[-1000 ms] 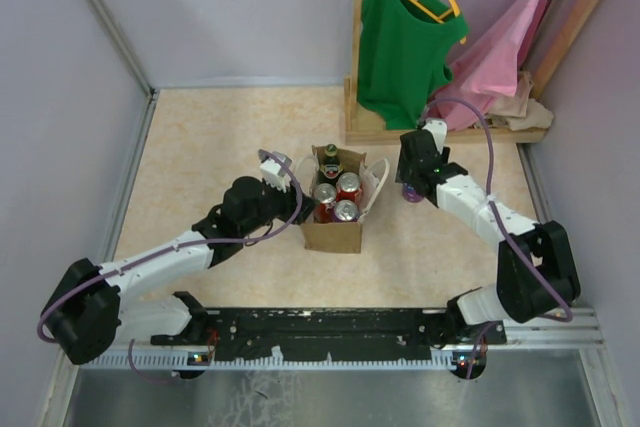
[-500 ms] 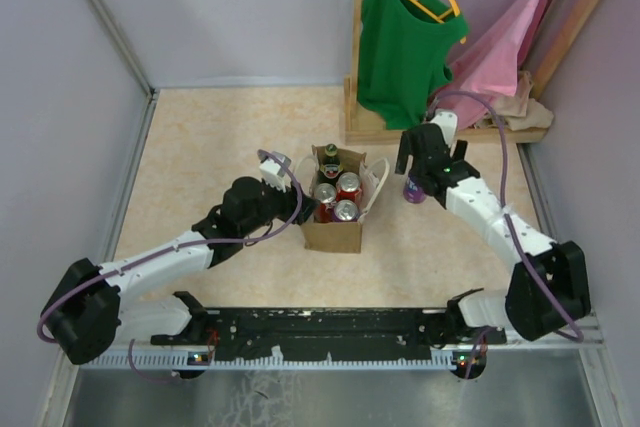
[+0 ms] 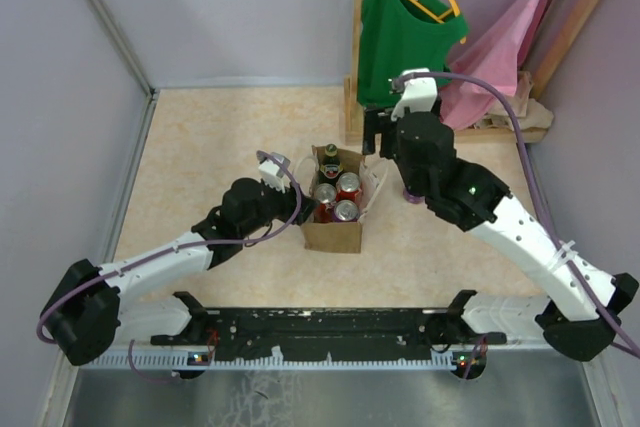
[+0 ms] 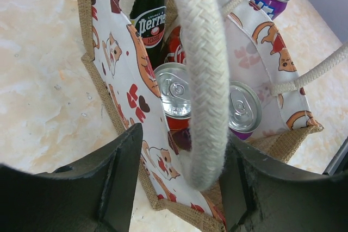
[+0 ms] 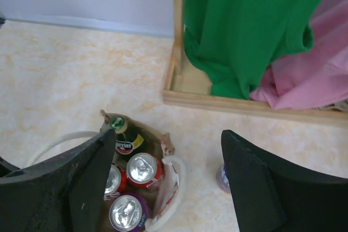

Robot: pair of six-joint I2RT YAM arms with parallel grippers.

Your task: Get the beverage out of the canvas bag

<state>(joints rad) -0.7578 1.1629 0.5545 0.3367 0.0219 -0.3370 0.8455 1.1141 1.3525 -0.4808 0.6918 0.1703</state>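
Clothes rack (image 3: 352, 97) stands behind canvas bag (image 3: 333, 235); left pincer (image 4: 182, 142) straddles its handle (image 4: 201, 80) unclamped; right pincer (image 5: 168, 137), open and empty, has lifted off purple can (image 5: 222, 177).

Found the open top of the tan burlap bag (image 3: 333, 235) packed with three drink cans (image 3: 344, 210) and a green glass bottle (image 3: 330, 156), thick white rope handle (image 4: 202, 80) looped over its left side. Found wooden clothes rack (image 5: 179, 25) far right, bare marbled tabletop (image 3: 200, 147) left.
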